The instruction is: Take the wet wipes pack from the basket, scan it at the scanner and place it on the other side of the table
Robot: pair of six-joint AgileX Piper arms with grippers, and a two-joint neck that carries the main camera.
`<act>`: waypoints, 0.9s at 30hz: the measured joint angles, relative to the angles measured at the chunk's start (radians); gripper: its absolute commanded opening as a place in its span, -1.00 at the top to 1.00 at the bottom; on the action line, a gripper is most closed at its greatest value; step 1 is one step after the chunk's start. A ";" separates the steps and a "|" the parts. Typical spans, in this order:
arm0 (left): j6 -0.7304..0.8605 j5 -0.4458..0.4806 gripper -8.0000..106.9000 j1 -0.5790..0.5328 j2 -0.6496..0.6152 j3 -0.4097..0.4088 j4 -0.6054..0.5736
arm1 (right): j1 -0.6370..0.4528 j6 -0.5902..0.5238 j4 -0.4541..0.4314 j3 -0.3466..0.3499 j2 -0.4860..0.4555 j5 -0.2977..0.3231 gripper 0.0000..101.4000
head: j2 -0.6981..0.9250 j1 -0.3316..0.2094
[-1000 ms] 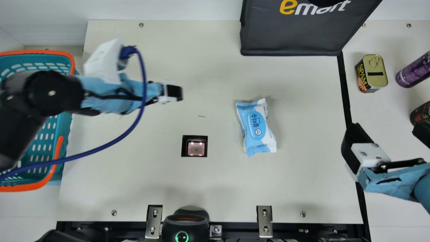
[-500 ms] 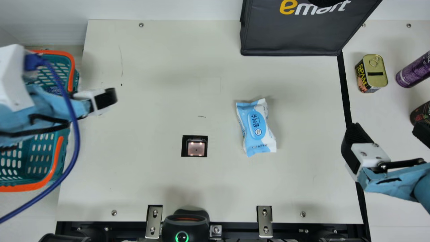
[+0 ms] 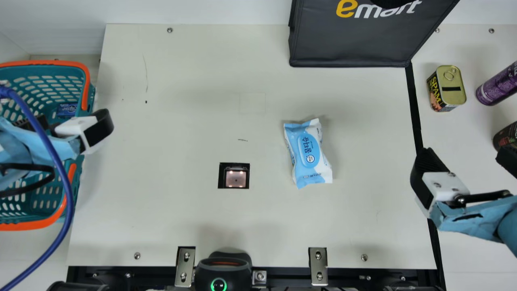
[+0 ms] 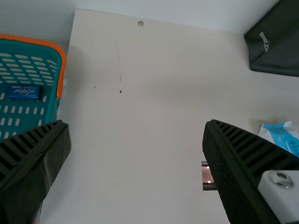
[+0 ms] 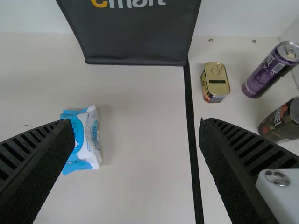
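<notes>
The blue and white wet wipes pack [image 3: 307, 152] lies on the table, right of the square scanner window [image 3: 234, 176]. My left gripper [image 3: 66, 123] stands open over the right edge of the teal basket [image 3: 47, 63], away from the pack. In the left wrist view, nothing is between the fingers of my left gripper [image 4: 135, 127]; part of the pack [image 4: 286, 138] appears beyond one finger. My right gripper [image 3: 468, 165] is open near the black line, right of the pack. From the right wrist, my right gripper [image 5: 136, 125] has empty space between its fingers, one partly covering the pack [image 5: 88, 140].
A small blue box [image 3: 67, 110] lies in the basket. A dark bag [image 3: 351, 40] stands at the back. Right of the black line are a square tin [image 3: 446, 88], a purple can [image 3: 499, 84] and a dark can [image 3: 507, 136]. A black device [image 3: 223, 273] sits at the front edge.
My left arm has swung left from above the table to the basket, uncovering the table's left part and the small box. The pack and my right arm have stayed still.
</notes>
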 measured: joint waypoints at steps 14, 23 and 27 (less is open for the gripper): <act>0.000 0.000 -0.71 0.000 0.000 0.000 0.000 | 0.204 -0.095 0.024 -0.019 0.193 -0.013 -0.87 | 0.000 0.000; 0.000 0.000 -0.71 0.000 0.000 0.000 0.000 | 0.435 0.032 -0.067 -0.018 0.352 -0.050 -0.87 | 0.000 0.000; 0.000 0.000 -0.71 0.000 0.000 0.000 0.000 | 0.535 0.125 -0.096 -0.028 0.429 -0.067 -0.87 | 0.000 0.000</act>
